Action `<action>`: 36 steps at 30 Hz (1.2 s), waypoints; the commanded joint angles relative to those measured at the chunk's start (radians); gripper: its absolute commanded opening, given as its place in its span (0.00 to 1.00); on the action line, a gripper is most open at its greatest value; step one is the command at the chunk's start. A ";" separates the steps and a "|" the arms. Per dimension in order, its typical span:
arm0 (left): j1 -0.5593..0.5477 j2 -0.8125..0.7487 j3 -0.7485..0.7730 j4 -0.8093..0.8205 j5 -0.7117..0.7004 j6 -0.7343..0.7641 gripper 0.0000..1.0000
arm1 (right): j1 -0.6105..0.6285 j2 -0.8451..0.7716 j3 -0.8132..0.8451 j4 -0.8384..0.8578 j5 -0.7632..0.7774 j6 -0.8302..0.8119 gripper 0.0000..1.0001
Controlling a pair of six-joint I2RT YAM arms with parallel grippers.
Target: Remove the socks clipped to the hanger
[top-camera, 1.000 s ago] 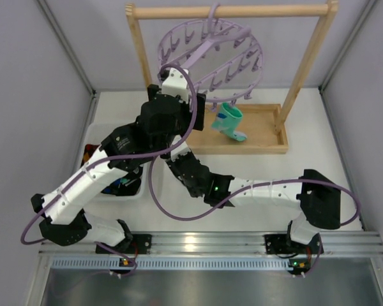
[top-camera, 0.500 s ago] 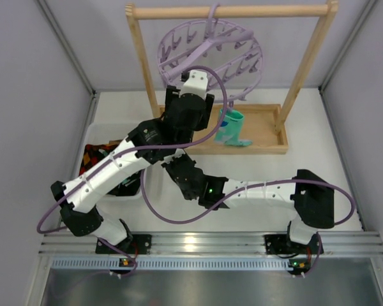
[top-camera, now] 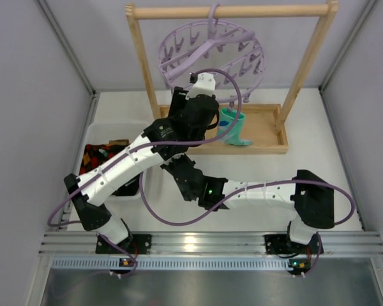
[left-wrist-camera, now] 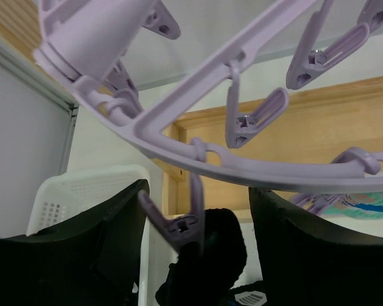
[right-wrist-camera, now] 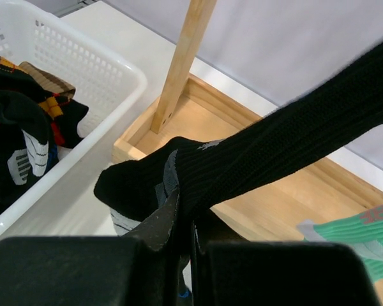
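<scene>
The lavender hanger (top-camera: 210, 51) hangs from the wooden rack's bar. In the left wrist view its ring (left-wrist-camera: 198, 159) runs overhead. My left gripper (left-wrist-camera: 196, 210) is open, with one jaw on each side of a lavender clip (left-wrist-camera: 179, 226) that grips a black sock (left-wrist-camera: 210, 261). My right gripper (right-wrist-camera: 186, 220) is shut on the lower part of that black sock (right-wrist-camera: 255, 159), which stretches up to the right. In the top view the right gripper is hidden under the left arm. A teal-and-white sock (top-camera: 233, 126) hangs from another clip; it also shows in the right wrist view (right-wrist-camera: 357, 239).
A white basket (top-camera: 99, 135) at the left holds several removed socks (right-wrist-camera: 25, 121). The wooden rack (top-camera: 230, 11) stands on a wooden tray base (top-camera: 265, 137). Grey walls close in both sides. My two arms cross in the middle.
My left arm has moved a little right and down at the hanger, and its open jaws now straddle the clip. The right arm has barely moved.
</scene>
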 commanded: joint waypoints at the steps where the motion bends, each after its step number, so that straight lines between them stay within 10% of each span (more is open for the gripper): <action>1: 0.000 0.025 0.041 0.017 -0.039 0.021 0.67 | 0.036 0.009 0.038 0.022 -0.011 -0.016 0.00; 5: 0.003 0.039 0.056 0.019 -0.056 0.030 0.50 | 0.037 0.005 0.032 0.022 -0.011 -0.019 0.00; 15: 0.044 0.057 0.091 0.022 -0.046 0.056 0.47 | 0.045 0.014 0.033 0.022 -0.034 -0.019 0.00; 26: 0.066 0.059 0.090 0.022 -0.004 0.043 0.10 | 0.053 -0.013 -0.022 0.027 -0.042 -0.005 0.00; 32: 0.072 0.024 0.061 0.022 0.050 0.009 0.17 | 0.056 -0.127 -0.229 0.076 -0.097 0.110 0.00; 36: 0.079 -0.016 0.041 0.019 0.093 -0.008 0.42 | 0.048 -0.254 -0.347 0.104 -0.219 0.177 0.00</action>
